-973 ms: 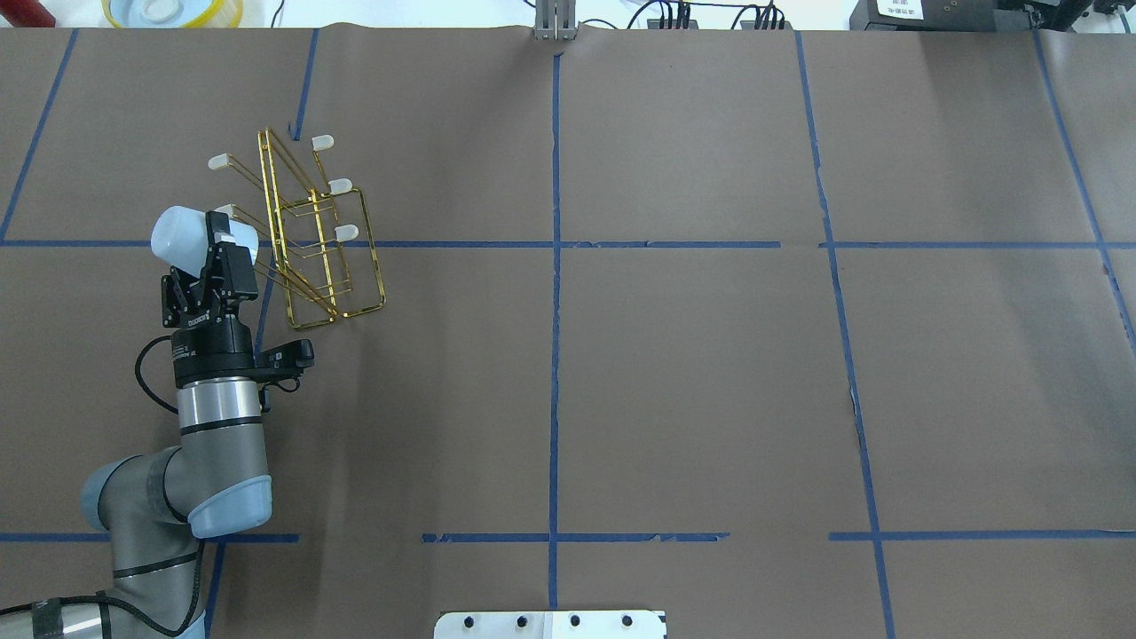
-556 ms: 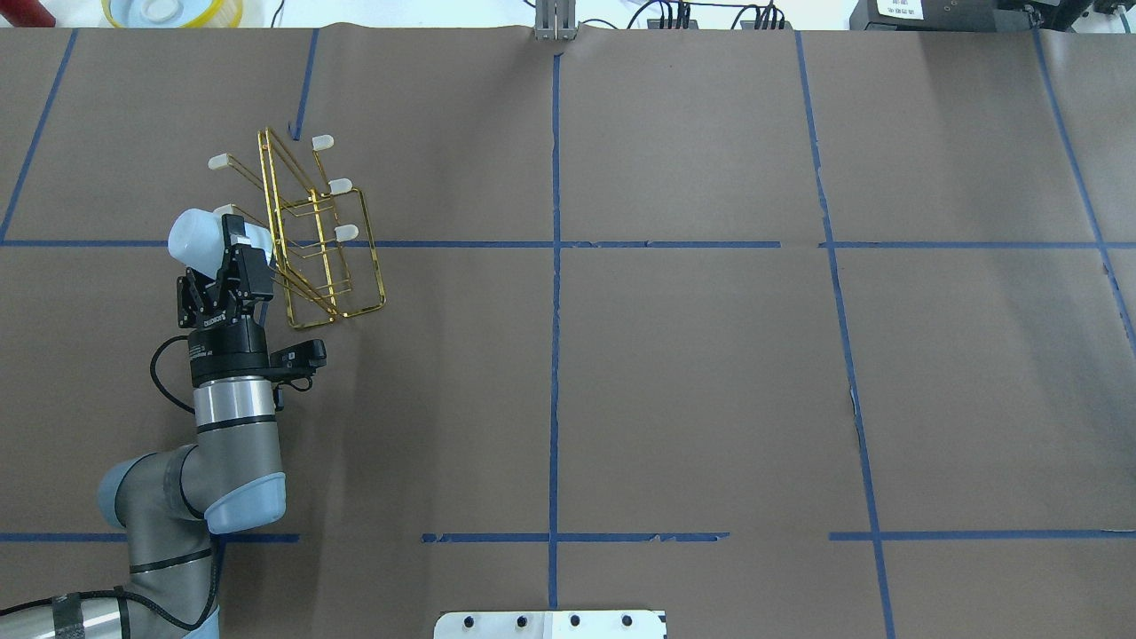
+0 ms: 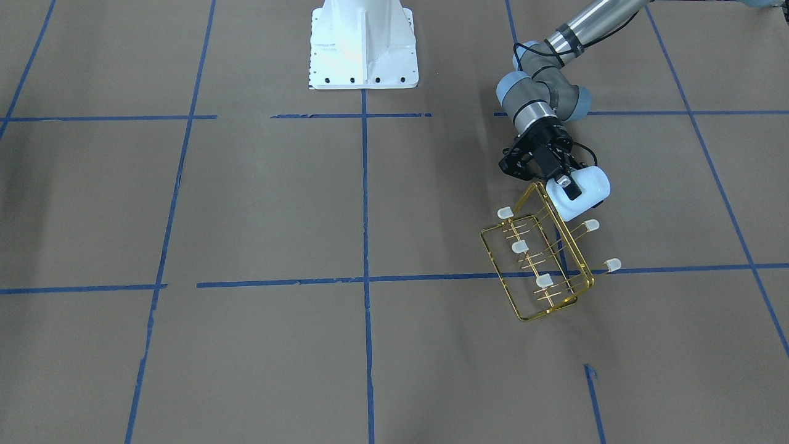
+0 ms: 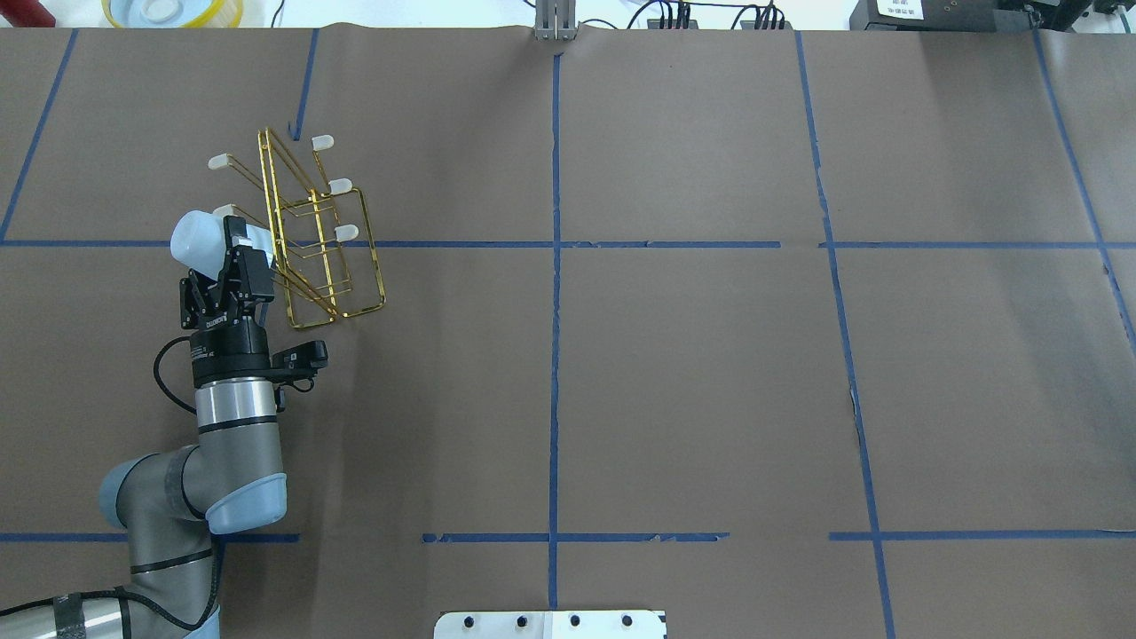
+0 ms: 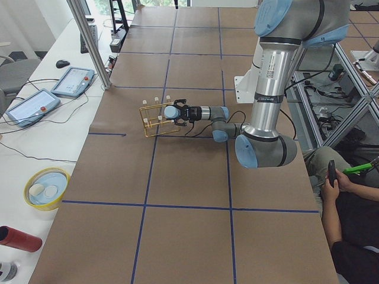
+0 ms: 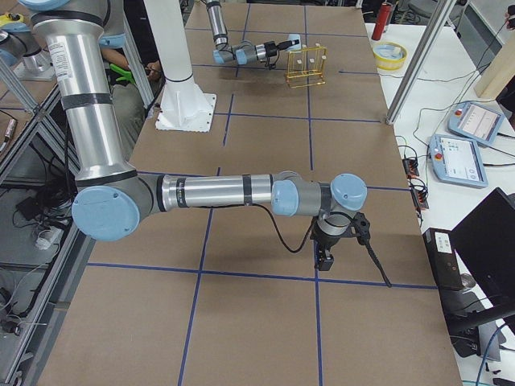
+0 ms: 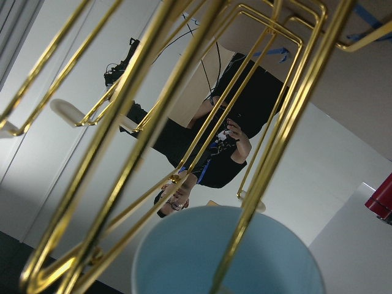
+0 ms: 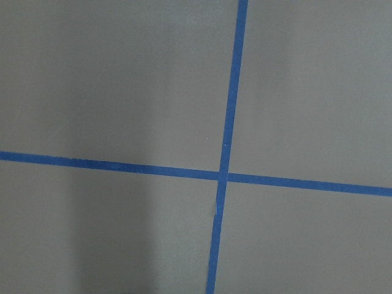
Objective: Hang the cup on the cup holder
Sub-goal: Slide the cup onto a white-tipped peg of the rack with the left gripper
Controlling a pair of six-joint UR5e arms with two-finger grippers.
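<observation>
The pale light-blue cup (image 4: 197, 240) lies on its side in my left gripper (image 4: 227, 243), which is shut on it. It is held against the left side of the gold wire cup holder (image 4: 330, 293), just below a capped prong (image 4: 222, 210). I cannot tell whether a prong is inside the cup. In the front-facing view the cup (image 3: 585, 190) and left gripper (image 3: 568, 187) are at the holder's (image 3: 502, 262) upper right corner. The left wrist view shows the cup's rim (image 7: 184, 233) behind gold wires (image 7: 128, 104). My right gripper (image 6: 326, 259) shows only in the exterior right view; I cannot tell if it is open or shut.
The table is brown paper with blue tape lines (image 4: 556, 266). A yellow-rimmed tub lies at the far left edge. The white robot base (image 3: 363, 43) stands at mid table. The right wrist view shows only paper and a tape cross (image 8: 222, 176).
My left gripper has moved slightly right and down with the cup, bringing it closer to the cup holder's left prongs. The holder has not moved.
</observation>
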